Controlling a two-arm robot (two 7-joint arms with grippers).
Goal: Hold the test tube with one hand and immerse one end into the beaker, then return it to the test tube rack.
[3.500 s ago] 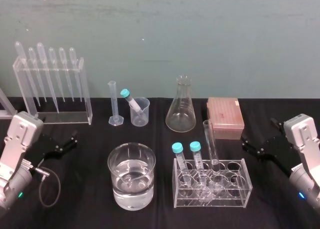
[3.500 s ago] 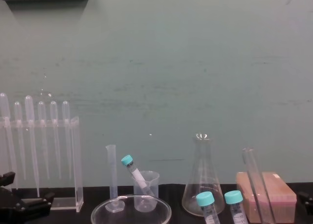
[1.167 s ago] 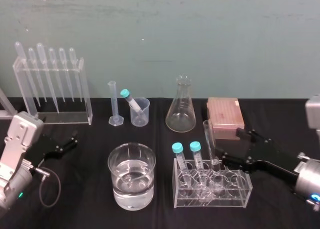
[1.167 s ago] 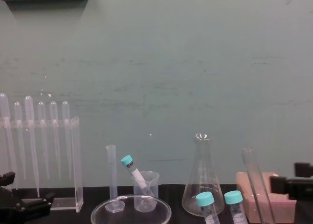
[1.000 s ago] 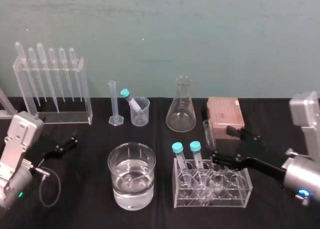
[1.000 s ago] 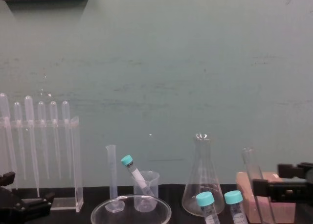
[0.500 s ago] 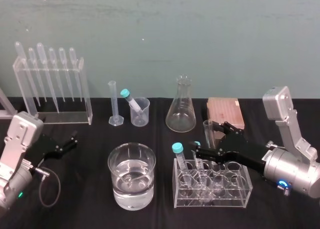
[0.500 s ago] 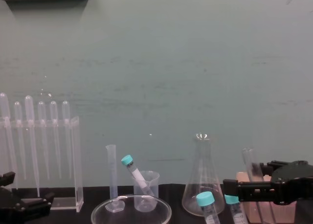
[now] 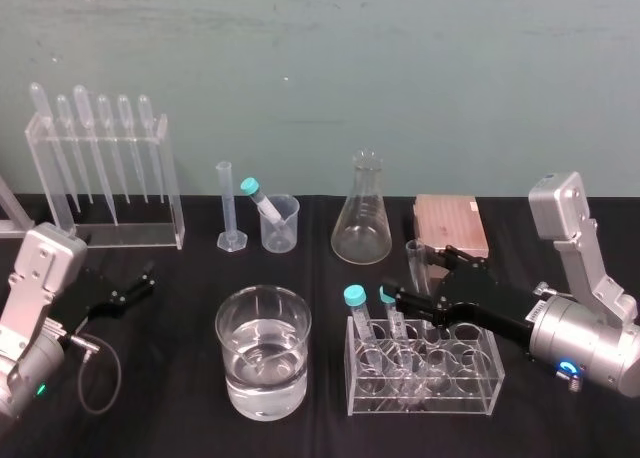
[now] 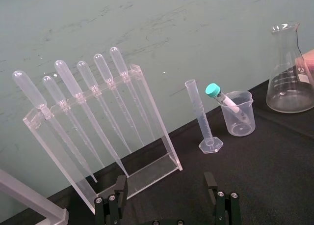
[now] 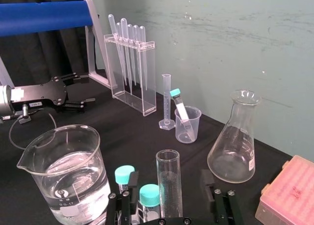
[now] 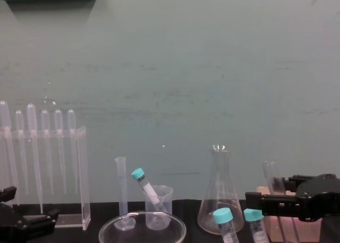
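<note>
- My right gripper (image 9: 421,276) reaches in from the lower right of the head view. Its jaws are spread wide and grip nothing, with one finger on each side of the test tube (image 9: 416,262).
- In the right wrist view there is a gap between the glass and each finger, so I judge the tube is bracketed but not yet touched.
- I come in level and high on the tube because that is its bare stretch. Lower down, the rack (image 9: 430,396) and the teal-capped tubes (image 9: 354,297) crowd it.
- The test tube stands nearly upright, right of centre in the head view. Its open mouth is up and its foot sits in one of the rack's holes. It rises above its capped neighbours, which gives my fingers room.
- My near finger runs close past one teal cap. I judge that a careless squeeze could nudge it, so the close should be slow and centred.
- Once gripped, the tube should need a straight upward pull to clear its hole without levering against the rack.
- The beaker (image 9: 263,350) sits at lower centre, just left of the rack. It is wide-mouthed and roughly half full of clear liquid, so the carry should be short.
- My left gripper (image 9: 140,281) rests at the lower left, open and empty, well apart from the work.
</note>
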